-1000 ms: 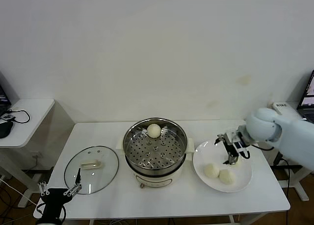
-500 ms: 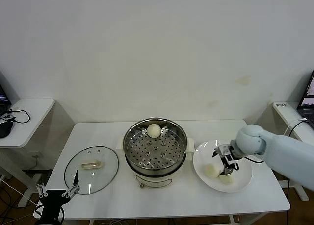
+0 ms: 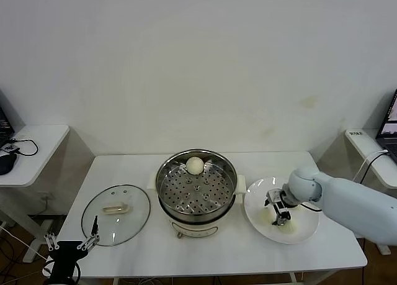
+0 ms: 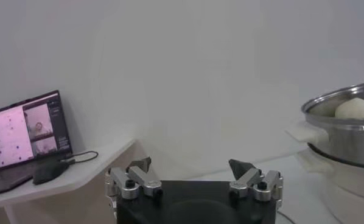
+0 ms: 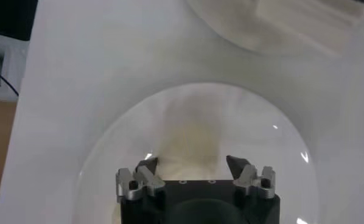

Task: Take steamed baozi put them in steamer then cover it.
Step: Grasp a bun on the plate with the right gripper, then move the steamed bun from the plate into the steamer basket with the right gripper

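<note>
The steamer point(image 3: 195, 192) stands mid-table with one baozi point(image 3: 195, 165) on its perforated tray at the back. My right gripper point(image 3: 277, 210) is down on the white plate point(image 3: 308, 226), open. In the right wrist view its fingers point(image 5: 237, 165) stand on either side of a cream baozi point(image 5: 191, 137) lying on the plate point(image 5: 285, 146). From the head view the plate's baozi are mostly hidden by the gripper. The cover point(image 3: 133, 220) lies flat at the left, handle point(image 3: 114, 208) up. My left gripper point(image 3: 69, 244) is open and empty, up in the air by the table's front left corner.
The left wrist view shows the left gripper point(image 4: 189, 167), the steamer's rim point(image 4: 343, 125) with the baozi point(image 4: 355, 108) in it, and a laptop point(image 4: 27, 131) on a side table. Another side table point(image 3: 28, 142) stands at the left.
My right gripper has moved down onto the plate, its open fingers now around a baozi. The left gripper has sunk a little.
</note>
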Controlling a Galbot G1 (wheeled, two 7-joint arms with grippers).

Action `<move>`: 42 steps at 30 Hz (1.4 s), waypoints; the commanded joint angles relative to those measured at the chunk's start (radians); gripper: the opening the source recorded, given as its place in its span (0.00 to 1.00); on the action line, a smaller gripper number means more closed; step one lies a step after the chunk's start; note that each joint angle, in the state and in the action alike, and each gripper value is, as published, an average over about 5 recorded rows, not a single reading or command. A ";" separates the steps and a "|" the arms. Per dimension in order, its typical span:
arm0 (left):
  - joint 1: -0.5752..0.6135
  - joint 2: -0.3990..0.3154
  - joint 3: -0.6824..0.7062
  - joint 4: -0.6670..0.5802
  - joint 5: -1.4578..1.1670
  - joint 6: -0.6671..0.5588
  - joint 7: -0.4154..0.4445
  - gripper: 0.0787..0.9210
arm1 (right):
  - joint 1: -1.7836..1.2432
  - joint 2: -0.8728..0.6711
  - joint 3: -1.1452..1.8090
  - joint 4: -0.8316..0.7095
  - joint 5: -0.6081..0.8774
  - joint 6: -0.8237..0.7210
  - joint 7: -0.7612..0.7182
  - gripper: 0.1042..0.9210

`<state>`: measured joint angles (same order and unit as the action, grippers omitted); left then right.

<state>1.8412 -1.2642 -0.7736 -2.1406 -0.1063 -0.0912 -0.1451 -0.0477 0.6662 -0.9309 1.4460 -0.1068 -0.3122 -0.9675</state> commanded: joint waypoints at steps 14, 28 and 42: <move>0.004 -0.003 -0.003 -0.006 0.000 -0.002 0.000 0.88 | 0.059 0.008 0.003 -0.011 0.006 0.018 -0.078 0.59; 0.001 0.003 -0.001 -0.013 -0.001 -0.001 -0.001 0.88 | 0.338 -0.078 -0.071 0.068 0.124 0.016 -0.123 0.58; -0.020 0.019 0.016 -0.015 -0.011 0.003 0.001 0.88 | 0.768 0.058 -0.264 0.095 0.375 -0.042 -0.091 0.58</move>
<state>1.8213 -1.2455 -0.7576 -2.1571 -0.1176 -0.0896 -0.1449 0.4725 0.6471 -1.1040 1.5293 0.1239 -0.3288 -1.0701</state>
